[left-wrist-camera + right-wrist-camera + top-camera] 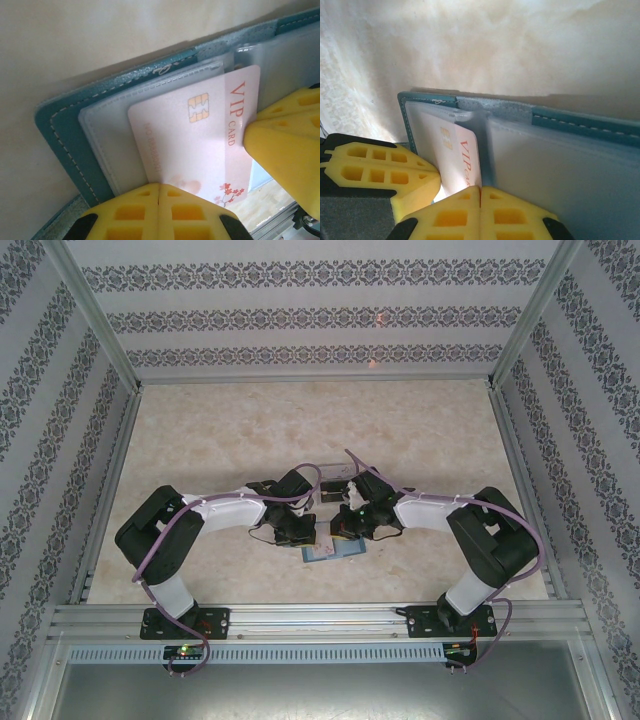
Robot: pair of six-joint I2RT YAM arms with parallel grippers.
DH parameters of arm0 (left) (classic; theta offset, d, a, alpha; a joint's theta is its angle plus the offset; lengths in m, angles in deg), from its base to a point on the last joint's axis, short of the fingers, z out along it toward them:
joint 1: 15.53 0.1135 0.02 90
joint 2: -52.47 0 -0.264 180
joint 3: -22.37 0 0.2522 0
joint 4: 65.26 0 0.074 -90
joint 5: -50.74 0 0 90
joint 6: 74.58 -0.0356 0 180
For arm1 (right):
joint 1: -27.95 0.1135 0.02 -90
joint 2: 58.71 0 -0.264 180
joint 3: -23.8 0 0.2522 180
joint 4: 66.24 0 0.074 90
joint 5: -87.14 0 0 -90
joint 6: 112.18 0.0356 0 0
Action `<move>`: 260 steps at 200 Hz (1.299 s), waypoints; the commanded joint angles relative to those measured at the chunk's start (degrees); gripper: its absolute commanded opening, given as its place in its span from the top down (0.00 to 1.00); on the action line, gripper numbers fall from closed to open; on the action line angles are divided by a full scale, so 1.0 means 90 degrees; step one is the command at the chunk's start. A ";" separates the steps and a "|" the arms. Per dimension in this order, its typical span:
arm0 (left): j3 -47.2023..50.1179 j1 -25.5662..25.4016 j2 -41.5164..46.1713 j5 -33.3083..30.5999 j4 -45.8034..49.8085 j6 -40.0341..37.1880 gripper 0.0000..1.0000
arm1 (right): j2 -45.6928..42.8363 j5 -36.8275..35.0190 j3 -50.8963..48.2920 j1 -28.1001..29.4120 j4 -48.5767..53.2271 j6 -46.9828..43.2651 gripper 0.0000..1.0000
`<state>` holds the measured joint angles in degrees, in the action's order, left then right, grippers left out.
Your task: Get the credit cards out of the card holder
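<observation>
Both arms reach in from the near edge, elbows flared outward, forearms angled toward each other at mid-surface. Left arm (175,530): upper link raised, forearm running right, wrist dropped low. Right arm (490,535): mirror pose, forearm running left, wrist low. The two wrists sit just beside each other, nearly head to head.

Left fingers (135,212): yellow pads pressed flat together, no gap at the seam, tips at a corner of the card (200,145); grip not clear.

Right fingers (510,212): pads pressed together likewise, the card's long edge running into their seam, pinched.
</observation>
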<state>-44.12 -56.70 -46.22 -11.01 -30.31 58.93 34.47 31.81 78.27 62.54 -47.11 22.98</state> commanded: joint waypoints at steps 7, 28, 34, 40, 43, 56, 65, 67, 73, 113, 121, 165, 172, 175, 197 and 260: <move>0.0288 -0.0055 -0.0402 -0.0507 0.0460 -0.0169 1.00 | -0.0352 -0.0285 0.0045 -0.0082 0.0521 -0.0337 0.96; 0.0302 -0.0055 -0.0382 -0.0504 0.0466 -0.0173 1.00 | -0.0539 -0.0618 0.0103 -0.0175 0.1003 -0.0559 0.96; 0.0309 -0.0056 -0.0379 -0.0509 0.0473 -0.0184 1.00 | -0.0586 -0.0694 0.0120 -0.0185 0.1115 -0.0617 0.97; 0.0305 -0.0055 -0.0371 -0.0501 0.0477 -0.0178 1.00 | -0.0624 -0.0738 0.0133 -0.0205 0.1199 -0.0673 0.97; 0.0306 -0.0055 -0.0367 -0.0507 0.0478 -0.0190 1.00 | -0.0656 -0.0762 0.0135 -0.0215 0.1246 -0.0695 0.97; 0.0304 -0.0060 -0.0354 -0.0510 0.0487 -0.0195 1.00 | -0.0762 -0.0917 0.0200 -0.0238 0.1508 -0.0803 0.97; 0.0321 -0.0055 -0.0342 -0.0513 0.0478 -0.0178 1.00 | -0.0849 -0.1068 0.0265 -0.0240 0.1694 -0.0885 0.97; 0.0314 -0.0055 -0.0342 -0.0512 0.0478 -0.0184 1.00 | -0.0864 -0.1103 0.0282 -0.0240 0.1744 -0.0902 0.98; 0.0327 -0.0055 -0.0335 -0.0507 0.0475 -0.0185 1.00 | -0.0921 -0.1221 0.0337 -0.0240 0.1894 -0.0949 0.98; 0.0345 -0.0056 -0.0324 -0.0492 0.0448 -0.0182 1.00 | -0.1152 -0.1612 0.0569 -0.0187 0.2402 -0.1114 0.98; 0.0346 -0.0055 -0.0311 -0.0491 0.0448 -0.0185 1.00 | -0.1150 -0.1617 0.0585 -0.0133 0.2402 -0.1104 0.98; 0.0327 -0.0056 -0.0323 -0.0468 0.0438 -0.0183 1.00 | -0.0852 -0.2082 0.0969 0.0396 0.2668 -0.1100 0.98; 0.0324 -0.0055 -0.0323 -0.0464 0.0436 -0.0184 1.00 | -0.0801 -0.2225 0.1066 0.0490 0.2783 -0.1103 0.98; 0.0323 -0.0056 -0.0323 -0.0468 0.0438 -0.0185 1.00 | -0.0787 -0.2288 0.1106 0.0534 0.2828 -0.1098 0.98; 0.0324 -0.0061 -0.0321 -0.0461 0.0438 -0.0195 1.00 | -0.0659 -0.2552 0.1356 0.0759 0.3043 -0.1120 0.97; 0.0336 -0.0055 -0.0321 -0.0444 0.0402 -0.0182 1.00 | -0.0484 -0.2323 0.1476 0.0992 0.2876 -0.0802 0.81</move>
<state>-44.01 -56.72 -46.42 -10.79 -30.79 58.10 29.23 10.88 90.69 70.74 -21.85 14.09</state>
